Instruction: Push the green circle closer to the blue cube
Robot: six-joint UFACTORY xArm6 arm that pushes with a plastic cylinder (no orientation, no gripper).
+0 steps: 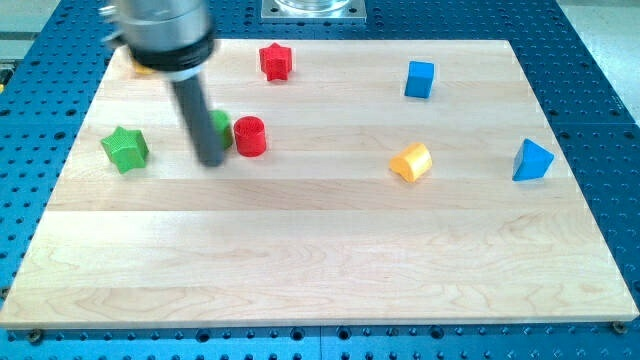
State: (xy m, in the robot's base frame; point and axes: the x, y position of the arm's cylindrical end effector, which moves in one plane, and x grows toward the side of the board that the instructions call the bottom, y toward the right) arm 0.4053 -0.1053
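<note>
nearest the view's bottom is bare pale wood: a board of glued maple-like strips [320,270] lying on a blue perforated metal plate [610,120]. no container is on it, only loose blocks. the arm comes down from the view's top left as a blurred grey cylinder, ending in a straight dark rod that leans slightly; my tip [213,160] rests on the board just at the left edge of the green circle [220,129], which is mostly hidden behind the rod. i carry no fingers, only this rod. touching or almost touching the green circle's right side stands a red cylinder [250,136] with ribbed sides. a green star [125,148] sits well to the left of my tip. a red star [275,61] lies near the top edge, a yellow block [143,68] peeks out behind the arm. the blue cube [420,79] is far off at upper right. a yellow block with a pointed corner lies flat right of centre, and a blue triangular block [531,160] sits near the right edge.
</note>
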